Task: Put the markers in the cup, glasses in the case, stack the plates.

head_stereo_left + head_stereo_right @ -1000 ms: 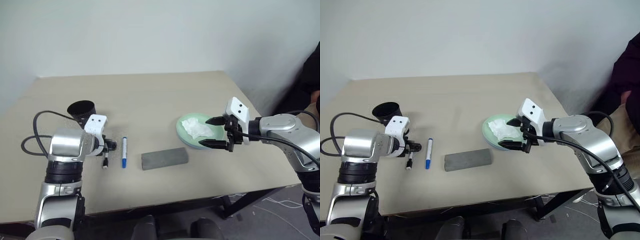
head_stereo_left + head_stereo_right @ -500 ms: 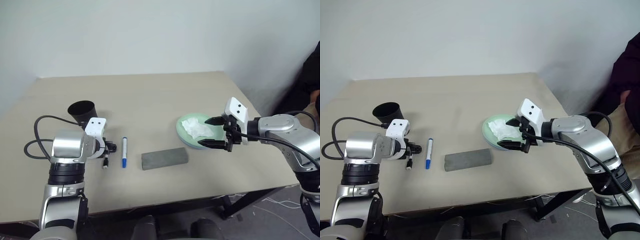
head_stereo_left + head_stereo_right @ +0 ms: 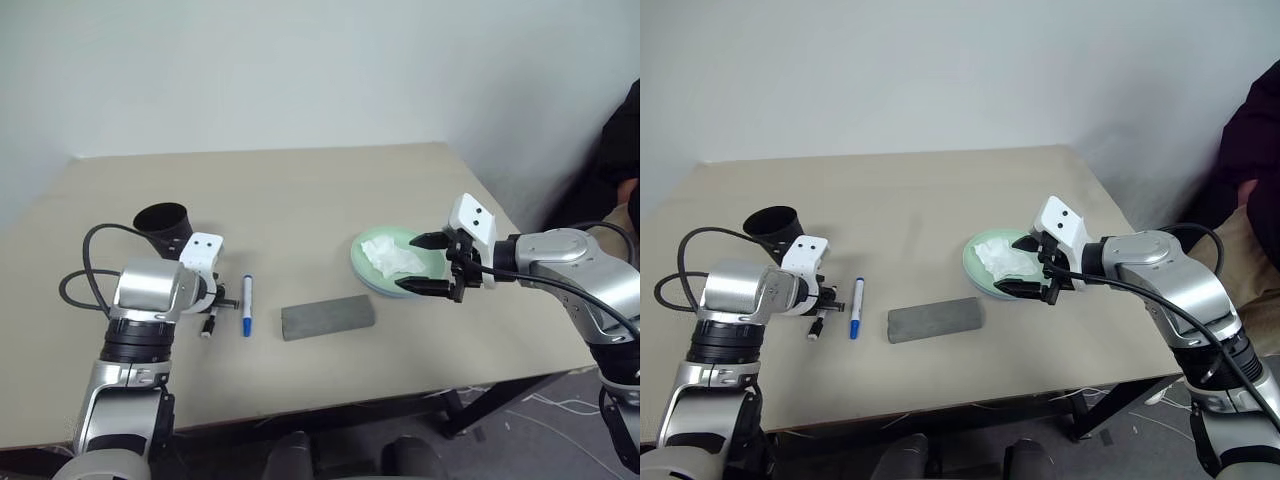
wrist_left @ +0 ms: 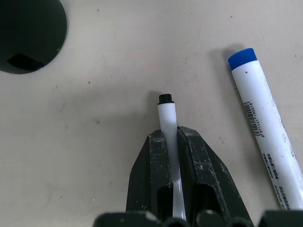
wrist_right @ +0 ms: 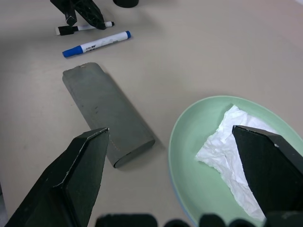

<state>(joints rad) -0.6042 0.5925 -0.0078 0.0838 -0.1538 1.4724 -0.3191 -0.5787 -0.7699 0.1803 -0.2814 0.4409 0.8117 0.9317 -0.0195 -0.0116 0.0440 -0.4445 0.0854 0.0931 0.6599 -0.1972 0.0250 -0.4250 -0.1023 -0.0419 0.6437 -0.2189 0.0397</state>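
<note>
Case (image 3: 328,317) nearest the front edge of the table (image 3: 300,200), closed, lying flat, roughly mid-table. Just left of it the blue marker (image 3: 247,305), flat on the table, blue cap toward the near edge, nothing touching it. Next left, the black marker (image 4: 167,123), also flat on the tabletop, pinched between the fingers of the left gripper (image 4: 172,142); its small black end sticks out past the fingertips in the left wrist view. Left gripper jaws pressed together on the marker barrel, pointing down at the table. Blue and black markers lie near each other, apart, roughly parallel.

Right of the case, the right gripper (image 3: 423,264) hovers over the near rim of the green plate (image 5: 189,137), jaws spread wide, holding nothing. Crumpled tissue (image 3: 392,256) sits in the green plate. A blue plate edge (image 3: 372,288) peeks out under the green one, so plates look stacked.

Further back on the left, the cup (image 3: 163,222) stands upright, mouth up, behind the left gripper, near but not touching it.

Far right edge: a person's dark sleeve (image 3: 1250,140).

Glasses: cannot tell where.
</note>
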